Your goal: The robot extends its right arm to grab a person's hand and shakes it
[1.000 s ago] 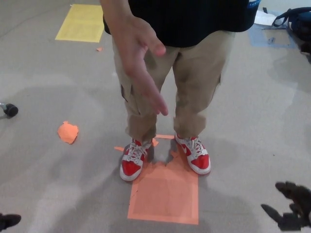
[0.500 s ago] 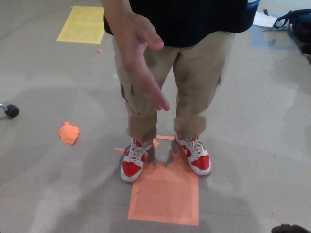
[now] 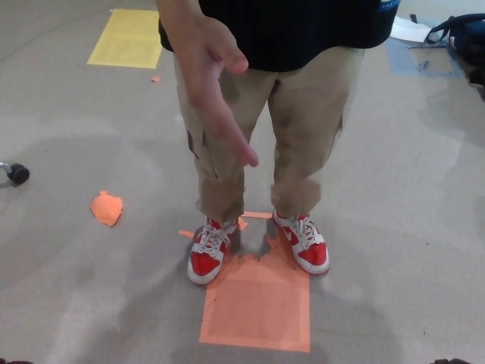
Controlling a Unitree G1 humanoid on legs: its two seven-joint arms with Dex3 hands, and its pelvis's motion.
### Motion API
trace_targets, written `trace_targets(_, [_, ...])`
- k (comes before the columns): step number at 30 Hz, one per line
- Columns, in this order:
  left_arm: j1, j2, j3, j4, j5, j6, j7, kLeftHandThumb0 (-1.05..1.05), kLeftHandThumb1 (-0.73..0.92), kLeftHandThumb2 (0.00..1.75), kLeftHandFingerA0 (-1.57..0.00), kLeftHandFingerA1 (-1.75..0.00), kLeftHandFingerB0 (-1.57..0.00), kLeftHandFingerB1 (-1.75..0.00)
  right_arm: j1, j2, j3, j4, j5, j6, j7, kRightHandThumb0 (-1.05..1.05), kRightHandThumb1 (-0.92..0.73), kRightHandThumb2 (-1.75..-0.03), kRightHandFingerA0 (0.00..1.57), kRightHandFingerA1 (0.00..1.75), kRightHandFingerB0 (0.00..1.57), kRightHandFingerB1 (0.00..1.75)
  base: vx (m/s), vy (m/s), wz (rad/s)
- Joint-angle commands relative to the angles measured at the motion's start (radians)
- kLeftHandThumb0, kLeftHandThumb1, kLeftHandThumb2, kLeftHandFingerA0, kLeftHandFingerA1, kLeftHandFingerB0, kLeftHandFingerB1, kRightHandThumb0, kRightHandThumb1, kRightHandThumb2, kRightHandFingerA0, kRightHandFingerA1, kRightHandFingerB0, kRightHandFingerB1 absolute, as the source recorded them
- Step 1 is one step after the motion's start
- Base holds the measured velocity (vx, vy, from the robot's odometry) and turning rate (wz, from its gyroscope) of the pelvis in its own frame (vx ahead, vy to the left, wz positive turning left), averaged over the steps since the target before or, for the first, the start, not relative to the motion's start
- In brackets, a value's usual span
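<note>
Down and out of shot goes the robot's right hand: a second ago its dark fingers sat in the lower right corner, half a second ago only a sliver showed at the bottom edge, and now neither robot hand can be made out, so whether their fingers are apart or together I cannot tell. The person's hand (image 3: 208, 72) has barely shifted, a touch higher and nearer the chest than before.

That hand is the target, and it hangs out front of the dark shirt (image 3: 303, 30), palm turned inward, fingers loose and pointing down toward the floor (image 3: 394, 197), thumb cocked aside. It's offered, open, nothing in it, held forward of the khaki trousers (image 3: 303, 121) at a height an arm could meet.

Feet in red and white shoes (image 3: 208, 254) are planted at the top edge of the orange floor square (image 3: 258, 303), likely a standing mark that keeps the person within reach.

My read: with the robot's arm gone from sight and the person's hand waiting ungrasped, no grip exists at this instant. Whether the shake is coming or finished, this view won't settle.
</note>
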Motion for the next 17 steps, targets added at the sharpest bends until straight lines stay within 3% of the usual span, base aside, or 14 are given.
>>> trace_targets(1, [0.01, 0.008, 0.008, 0.011, -0.008, 0.005, -0.012, -0.54, 0.69, 0.8, -0.22, -0.43, -0.12, -0.37, 0.004, -0.015, 0.007, -0.004, -0.012, 0.02, 0.001, -0.78, -0.83, -1.15, 0.0, 0.18, 0.0, 0.16, 0.0, 0.0, 0.0])
trace_targets(2, [0.001, 0.006, 0.007, 0.016, -0.005, 0.005, -0.01, -0.48, 0.8, 0.64, -0.29, -0.37, -0.15, -0.28, 0.002, -0.019, 0.005, -0.006, -0.009, 0.018, 0.0, -0.79, -0.77, -0.95, 0.0, 0.09, 0.0, 0.09, 0.0, 0.0, 0.0])
trace_targets(3, [0.006, 0.007, 0.003, 0.008, 0.0, 0.007, -0.008, -0.54, 0.69, 0.8, -0.21, -0.42, -0.11, -0.36, 0.006, -0.022, 0.011, -0.006, -0.013, 0.009, 0.002, -0.79, -0.77, -0.96, 0.0, 0.09, 0.0, 0.1, 0.0, 0.0, 0.0])
trace_targets(4, [0.008, 0.008, 0.001, 0.004, 0.002, 0.009, -0.007, -0.54, 0.69, 0.8, -0.21, -0.42, -0.11, -0.36, 0.007, -0.023, 0.014, -0.005, -0.015, 0.006, 0.002, -0.79, -0.77, -0.96, 0.0, 0.09, 0.0, 0.1, 0.0, 0.0, 0.0])
trace_targets(5, [0.006, 0.011, -0.002, 0.001, 0.006, 0.009, -0.008, -0.54, 0.7, 0.8, -0.2, -0.41, -0.11, -0.36, 0.004, -0.022, 0.016, -0.004, -0.016, 0.007, 0.0, -0.72, -0.92, -0.79, 0.0, 0.05, 0.0, 0.11, 0.0, 0.0, 0.0])
trace_targets(6, [0.006, 0.013, -0.001, 0.002, 0.004, 0.004, -0.012, -0.52, 0.7, 0.78, -0.22, -0.42, -0.12, -0.36, 0.004, -0.02, 0.012, -0.003, -0.011, 0.006, 0.001, -0.8, -0.84, -1.15, 0.0, 0.15, 0.0, 0.15, 0.0, 0.0, 0.0])
trace_targets(7, [0.004, 0.013, 0.002, 0.005, -0.001, 0.0, -0.016, -0.51, 0.69, 0.79, -0.22, -0.43, -0.11, -0.36, 0.003, -0.019, 0.014, -0.003, -0.012, 0.008, 0.001, -0.72, -0.92, -0.78, 0.0, 0.07, 0.0, 0.12, 0.0, 0.0, 0.0])
trace_targets(9, [-0.002, 0.011, 0.006, 0.01, -0.007, -0.003, -0.02, -0.51, 0.67, 0.8, -0.28, -0.47, -0.11, -0.37, 0.0, -0.019, 0.018, -0.004, -0.016, 0.01, 0.001, -0.71, -0.92, -0.78, 0.0, 0.07, 0.0, 0.11, 0.0, 0.0, 0.0])
trace_targets(10, [-0.006, 0.009, 0.008, 0.014, -0.008, -0.005, -0.02, -0.51, 0.68, 0.79, -0.24, -0.44, -0.11, -0.37, -0.003, -0.02, 0.016, -0.005, -0.012, 0.009, 0.004, -0.77, -0.84, -1.14, 0.0, 0.16, 0.0, 0.16, 0.0, 0.0, 0.0])
trace_targets(12, [-0.021, 0.007, 0.008, 0.022, -0.007, -0.004, -0.018, -0.52, 0.68, 0.8, -0.24, -0.45, -0.11, -0.37, -0.011, -0.024, 0.014, -0.006, -0.011, 0.009, 0.006, -0.77, -0.83, -1.14, 0.0, 0.16, 0.0, 0.16, 0.0, 0.0, 0.0])
trace_targets(13, [-0.032, 0.008, 0.006, 0.023, -0.002, -0.004, -0.015, -0.52, 0.69, 0.8, -0.23, -0.44, -0.11, -0.37, -0.02, -0.026, 0.013, -0.007, -0.011, 0.01, 0.006, -0.77, -0.79, -0.98, 0.0, 0.09, 0.0, 0.12, 0.0, 0.0, 0.0])
trace_targets(14, [-0.034, 0.009, 0.005, 0.024, -0.001, -0.005, -0.014, -0.52, 0.69, 0.8, -0.23, -0.44, -0.11, -0.37, -0.022, -0.026, 0.013, -0.007, -0.011, 0.011, 0.006, -0.77, -0.79, -0.98, 0.0, 0.09, 0.0, 0.12, 0.0, 0.0, 0.0])
trace_targets(15, [-0.047, 0.011, 0.008, 0.028, -0.007, 0.012, -0.026, -0.53, 0.74, 0.75, -0.17, -0.37, -0.13, -0.34, -0.032, -0.028, 0.007, -0.008, -0.005, 0.014, 0.011, -0.78, -0.84, -1.14, 0.0, 0.18, 0.0, 0.16, 0.0, 0.0, 0.0])
trace_targets(17, [-0.056, 0.012, 0.008, 0.027, -0.006, 0.017, -0.026, -0.48, 0.79, 0.64, -0.22, -0.34, -0.14, -0.28, -0.04, -0.028, 0.003, -0.008, -0.001, 0.018, 0.015, -0.75, -0.82, -1.14, 0.0, 0.2, 0.0, 0.19, 0.0, 0.0, 0.0])
